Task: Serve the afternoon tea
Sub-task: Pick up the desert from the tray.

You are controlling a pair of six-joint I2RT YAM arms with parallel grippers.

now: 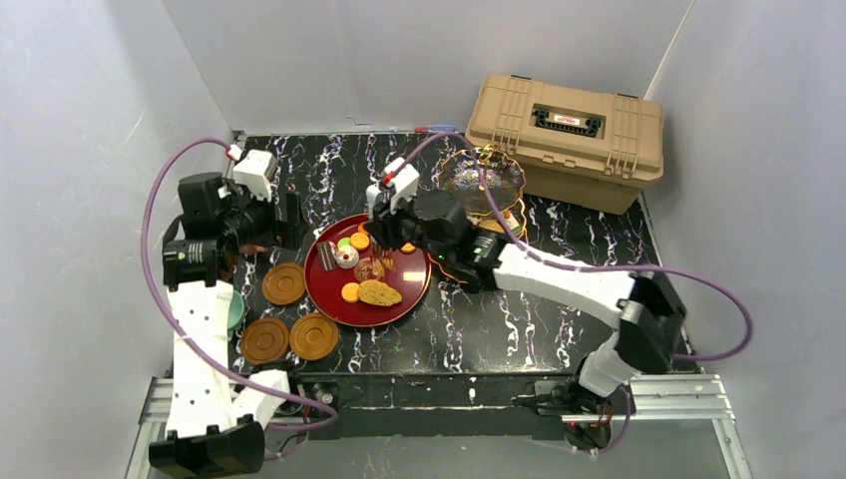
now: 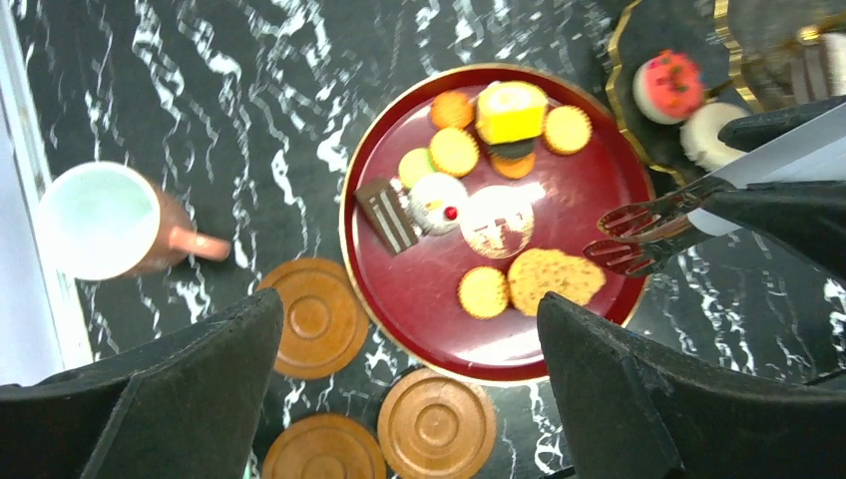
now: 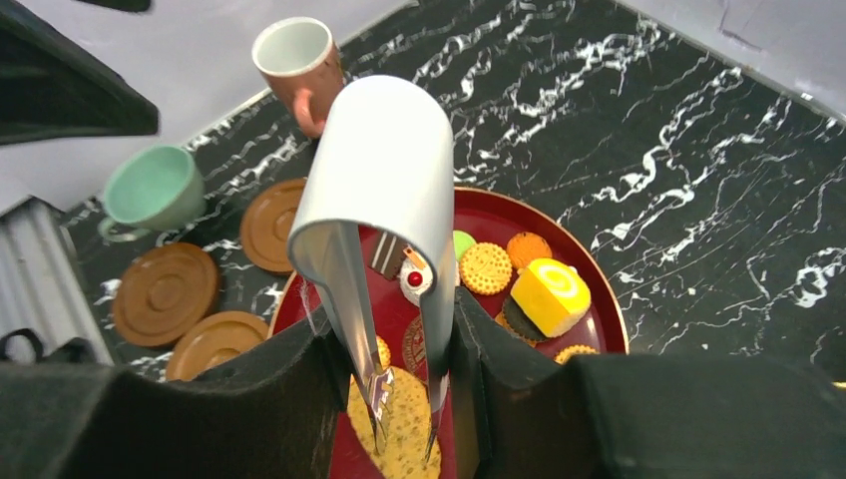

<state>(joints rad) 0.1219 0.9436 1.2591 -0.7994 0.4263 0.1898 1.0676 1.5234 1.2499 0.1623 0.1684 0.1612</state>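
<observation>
Step (judged): lift a pastry off the red tray (image 2: 419, 329) for the stand (image 1: 481, 178).
Right gripper (image 3: 394, 369): clamped on the metal tongs (image 3: 384, 180); tips narrow, over the large oval cookie (image 2: 556, 277), bottom centre of wrist view; contact unclear.
Doing it well: straddle the cookie's narrow width, squeeze lightly since it probably crumbles, lift level.
Left gripper (image 2: 409, 302): jaws wide, holding nothing.
Pastries (image 1: 361, 264): mid-frame overhead; biscuits, yellow roll, cherry cake.

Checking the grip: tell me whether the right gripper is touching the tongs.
Touching. The right wrist view shows the right gripper with a finger pressed against each arm of the tongs.
</observation>
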